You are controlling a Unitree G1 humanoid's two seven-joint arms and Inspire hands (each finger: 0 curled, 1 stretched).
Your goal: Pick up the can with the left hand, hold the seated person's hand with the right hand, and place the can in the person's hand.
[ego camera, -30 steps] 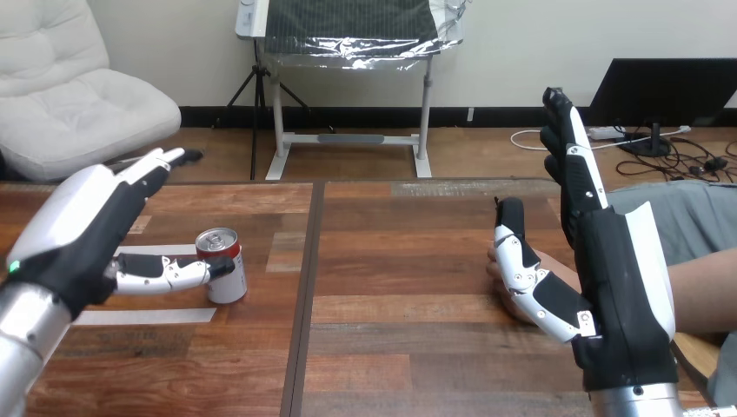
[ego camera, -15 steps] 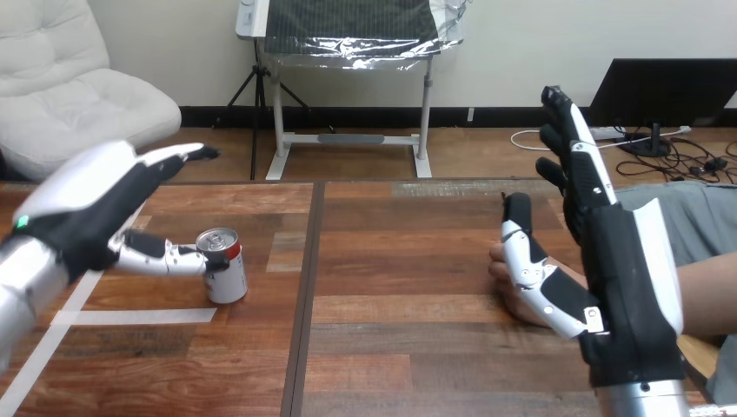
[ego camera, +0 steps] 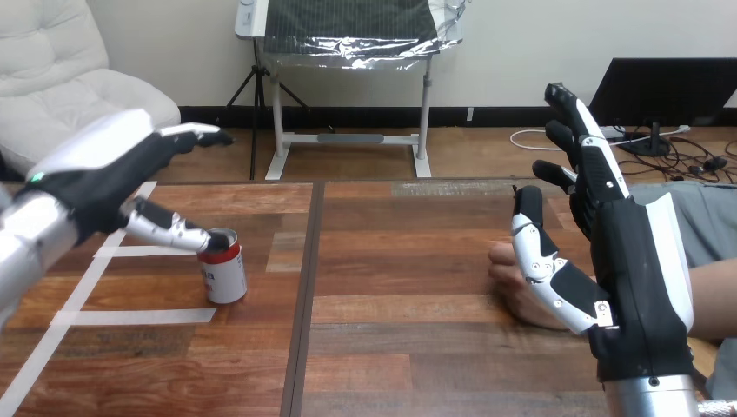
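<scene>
1. The can stands upright on the left half of the table, its long axis vertical and its lidded top facing up
2. The left hand hangs above and to the left of the can, so the can lies below it and a little to its right. The fingers are straight and spread wide and reach over the can without touching it. The thumb points down to the rim of the can and its tip seems to touch the near left edge of the top
3. This hand holds nothing. I judge that the step in hand is the reach for the can, and the grasp is not yet made
4. The relation that matters: the hand is too high. The body of the can is under the thumb, not between the thumb and the fingers. The next move probably calls for lowering the hand, so that the fingers come to the far side and the thumb to the near side of the can's wall
5. The left hand is clearly the nearer one. The right hand is well apart from the can, at the right side of the table
6. The right hand is open, with fingers straight and pointing up. The person's hand lies on the table just beside its thumb, partly hidden behind it. I cannot tell if they touch, and nothing is curled round the person's hand
</scene>
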